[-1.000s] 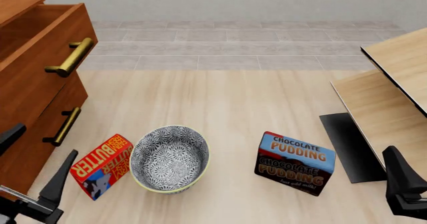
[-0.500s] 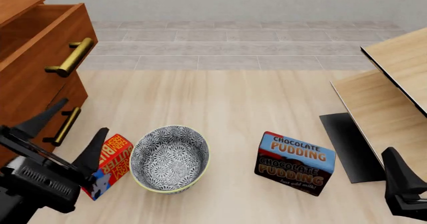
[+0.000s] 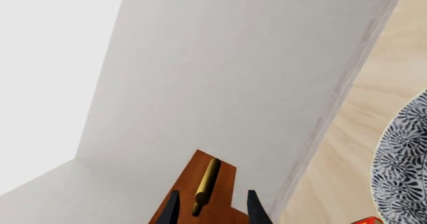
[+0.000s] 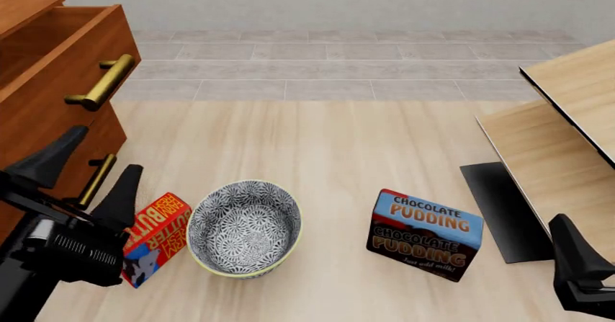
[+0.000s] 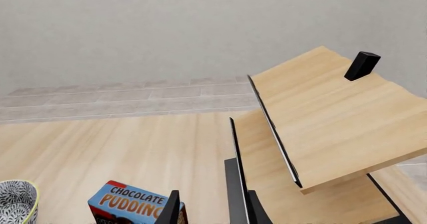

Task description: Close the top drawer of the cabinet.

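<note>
The cabinet [image 4: 43, 156] is a tall reddish-brown wooden chest. Its top drawer [image 4: 57, 70] stands pulled out, jutting past the drawer front below it, its open cavity showing behind a flat front that carries one brass bar handle [image 4: 101, 82].

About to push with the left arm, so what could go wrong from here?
The left gripper is open, low beside the butter box and bowl; swinging it could knock them over. In the left wrist view a brass handle sits between the fingers; it is the open top drawer's, so that is the right drawer to push.
</note>
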Controlling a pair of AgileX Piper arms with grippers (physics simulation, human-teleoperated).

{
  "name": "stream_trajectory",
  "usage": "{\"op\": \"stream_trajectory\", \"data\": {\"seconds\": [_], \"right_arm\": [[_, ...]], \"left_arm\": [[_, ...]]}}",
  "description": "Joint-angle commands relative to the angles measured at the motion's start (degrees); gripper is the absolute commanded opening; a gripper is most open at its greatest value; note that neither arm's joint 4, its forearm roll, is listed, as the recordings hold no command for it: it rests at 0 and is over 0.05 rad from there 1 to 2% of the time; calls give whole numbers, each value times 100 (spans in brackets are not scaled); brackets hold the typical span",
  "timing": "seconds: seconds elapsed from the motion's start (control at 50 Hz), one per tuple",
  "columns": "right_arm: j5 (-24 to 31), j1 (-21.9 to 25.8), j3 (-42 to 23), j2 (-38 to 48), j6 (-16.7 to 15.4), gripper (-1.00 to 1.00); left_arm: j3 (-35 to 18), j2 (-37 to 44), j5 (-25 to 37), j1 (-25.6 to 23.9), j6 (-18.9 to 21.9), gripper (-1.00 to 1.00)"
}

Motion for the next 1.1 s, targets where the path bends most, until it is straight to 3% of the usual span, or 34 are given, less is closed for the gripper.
{"op": "stream_trajectory", "data": {"seconds": [0.02, 0.1, 0.38, 0.52, 1.1], "right_arm": [[11, 20, -1, 0, -12, 100], [-8, 11, -2, 1, -30, 100], [-28, -69, -1, 0, -63, 100], [-25, -130, -1, 0, -74, 100], [30, -218, 1, -1, -92, 100]], "left_arm": [[-164, 138, -126, 189, 424, 100], [-248, 231, -126, 188, 754, 100], [-751, 716, -126, 529, 666, 100], [-891, 832, -126, 613, 812, 100], [-1040, 912, -126, 1122, 1032, 100]]}}
